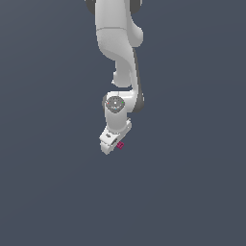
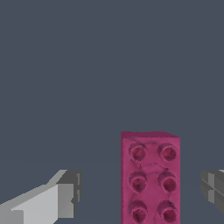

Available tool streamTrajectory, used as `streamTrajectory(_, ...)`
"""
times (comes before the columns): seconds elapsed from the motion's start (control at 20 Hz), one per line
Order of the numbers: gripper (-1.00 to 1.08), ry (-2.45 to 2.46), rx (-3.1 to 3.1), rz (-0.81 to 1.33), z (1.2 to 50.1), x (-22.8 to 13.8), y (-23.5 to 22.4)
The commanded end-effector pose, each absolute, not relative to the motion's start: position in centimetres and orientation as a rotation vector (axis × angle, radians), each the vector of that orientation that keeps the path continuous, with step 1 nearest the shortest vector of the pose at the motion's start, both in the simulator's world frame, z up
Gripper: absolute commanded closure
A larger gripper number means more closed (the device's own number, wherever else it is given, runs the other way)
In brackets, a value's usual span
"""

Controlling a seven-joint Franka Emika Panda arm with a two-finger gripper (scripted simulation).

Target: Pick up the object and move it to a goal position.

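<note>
Overhead, the white Panda arm (image 1: 119,45) reaches down from the far edge of the exterior view toward the middle of the scene, its links stacked almost in one line. A round joint cap shows at the wrist (image 1: 115,104), and below it the hand section tilts, slanting down toward the exterior view's left. The gripper (image 1: 111,144) sits at the low end of the arm, close over the plain dark grey-blue floor (image 1: 192,192).

As for the fingers (image 2: 61,194), the wrist view shows them spread wide: one grey fingertip stands on one side of the frame and the other fingertip (image 2: 213,186) on the opposite side, with open floor between them. Neither pad touches anything. The jaws are parted well beyond the width of the block, and nothing is held.

Between the two fingertips lies the object (image 2: 150,177), a magenta-pink brick with two rows of round studs facing the camera. It sits nearer the second fingertip than the first, with a clear gap on both sides. Its long side runs across the line that joins the fingertips.

From the exterior view the object (image 1: 120,145) appears only as a tiny pink speck just beside the gripper on the exterior view's right, partly hidden by the white hand. Whether it rests flat on the floor cannot be told from that view.
</note>
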State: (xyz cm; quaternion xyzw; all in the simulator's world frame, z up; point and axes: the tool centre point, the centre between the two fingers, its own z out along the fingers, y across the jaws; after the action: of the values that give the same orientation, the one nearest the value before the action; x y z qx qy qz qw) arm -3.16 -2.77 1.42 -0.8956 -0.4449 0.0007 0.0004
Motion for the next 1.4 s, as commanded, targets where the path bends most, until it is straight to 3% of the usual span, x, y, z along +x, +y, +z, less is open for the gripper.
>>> streamTrajectory(0.0,-0.92,-1.398,-2.814,0.000,1.2,-3.1,-2.8)
streamTrajectory(0.05,1.08,-1.398,-2.814,0.000,1.2,-3.1,-2.8)
streamTrajectory(0.75,1.08,-1.398,-2.814,0.000,1.5,-2.7,-2.4)
streamTrajectory(1.35,1.08,-1.397,-2.813,-0.001,5.4,1.7,2.8)
